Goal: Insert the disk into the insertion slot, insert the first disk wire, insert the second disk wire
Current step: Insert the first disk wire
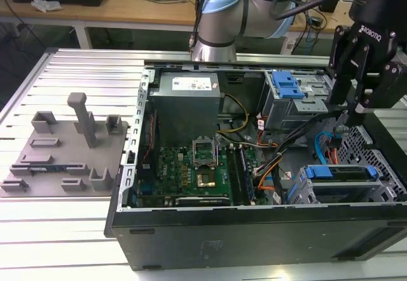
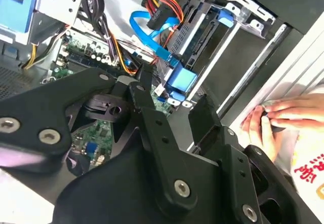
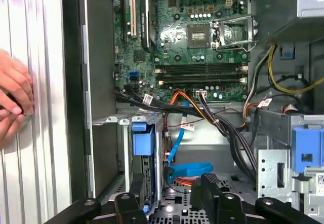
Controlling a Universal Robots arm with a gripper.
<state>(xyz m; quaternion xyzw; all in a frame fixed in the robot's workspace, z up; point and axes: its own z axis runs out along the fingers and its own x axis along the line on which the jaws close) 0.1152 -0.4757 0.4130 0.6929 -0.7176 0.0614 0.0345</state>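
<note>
Case: open black tower case (image 1: 254, 236) on a slotted metal surface (image 1: 76, 65), side panel off, inside facing up
Around it: grey plastic fixture (image 1: 63, 150) on the surface at the exterior view's left, close beside the case; a person's hand (image 3: 12, 100) on the surface just outside the case wall
Inside the case: power supply (image 1: 187, 93) at the far side, motherboard (image 1: 197, 166) nearer, grey bay with a blue latch plate (image 1: 286, 85) at the far right, yellow-and-black wire bundle (image 1: 238, 119) beside the power supply
In the way: black cable bundle (image 3: 223, 127) running from the motherboard across towards the drive area
Disk (image 1: 337, 171): silver body in a bright blue carrier, lying inside the insertion slot (image 1: 375, 160), a grey perforated cage at the near right
First disk wire (image 2: 164, 3): orange, red and black strands ending in a black plug, beside the disk; whether the plug is seated cannot be told
Second disk wire (image 2: 152, 29): flat light-blue cable, curled in a loop next to the blue carrier
Gripper (image 1: 354, 112): above the slot; fingers (image 2: 144, 82) apart, nothing between them
</note>
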